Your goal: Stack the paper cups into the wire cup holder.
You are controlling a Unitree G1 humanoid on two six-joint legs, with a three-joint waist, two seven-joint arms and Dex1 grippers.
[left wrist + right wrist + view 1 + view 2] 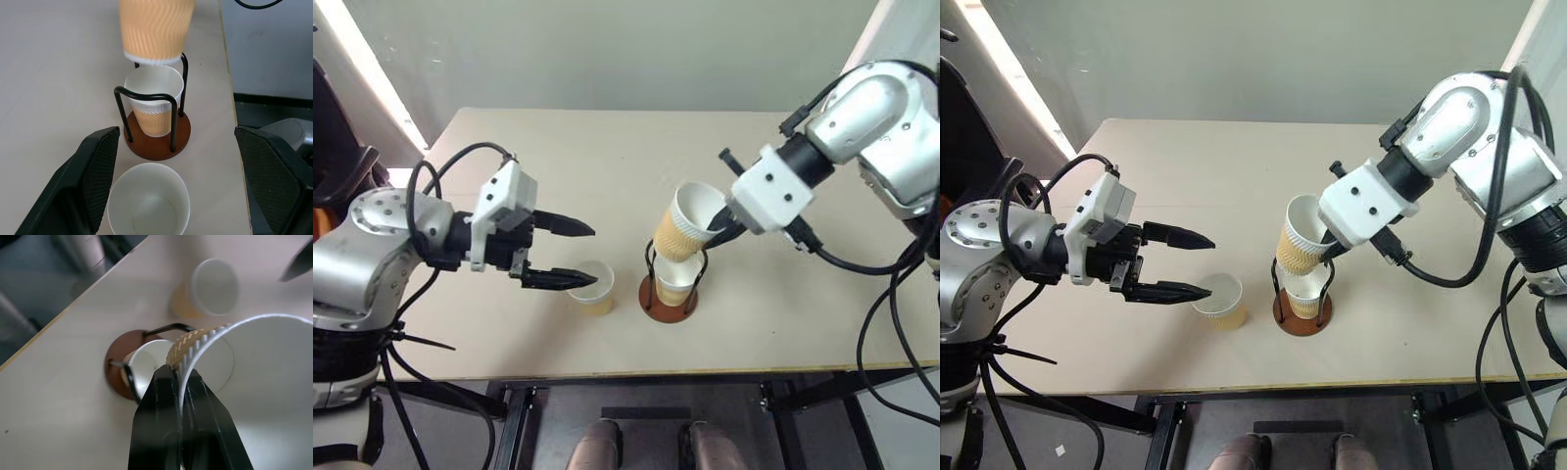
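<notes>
Right claw [713,232] pinches the rim of a tilted paper cup [686,225], hanging just above the wire cup holder [670,297] at table [607,157] centre, one cup [153,110] already seated inside. Third cup [591,287] stands at the holder's 9 o'clock, beside the spread, empty left claw [570,253]. To do it well: straighten the cup upright, centre over the seated cup, lower between the wires, then release.

No text, label, brand, number or sign can be read anywhere in these views. The paper cups [683,227] carry only a plain ribbed pattern, and the wire cup holder [670,294], the counter [607,157] and the robot's housings show no legible markings.
</notes>
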